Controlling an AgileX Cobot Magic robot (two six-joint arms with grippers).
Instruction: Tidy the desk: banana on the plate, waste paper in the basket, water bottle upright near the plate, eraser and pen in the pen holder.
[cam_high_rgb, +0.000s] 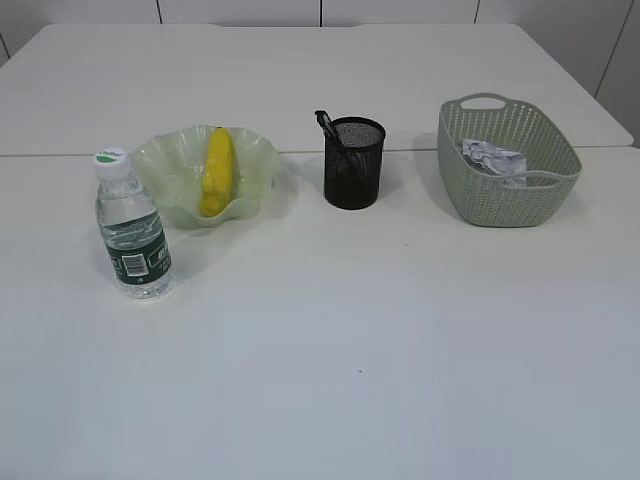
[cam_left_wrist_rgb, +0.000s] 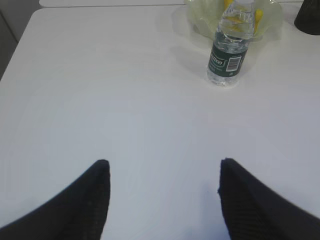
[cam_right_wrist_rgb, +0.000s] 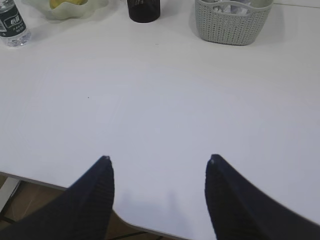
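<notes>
Desk (cam_high_rgb: 330, 340) spreads bare beneath both pincers, left gripper (cam_left_wrist_rgb: 165, 172) and right gripper (cam_right_wrist_rgb: 159, 165) each standing apart, clamping nothing. Basket (cam_high_rgb: 508, 165) with waste paper (cam_high_rgb: 492, 160) sits far ahead of the right one; plate (cam_high_rgb: 170, 165) cradling banana (cam_high_rgb: 217, 170), upright water bottle (cam_left_wrist_rgb: 229, 50) ahead-right of the left; pen holder (cam_high_rgb: 354, 163) between.

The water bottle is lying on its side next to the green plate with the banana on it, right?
Not quite: the water bottle stands upright, cap up, beside the green plate, as the exterior view shows. The banana does lie on that plate.
</notes>
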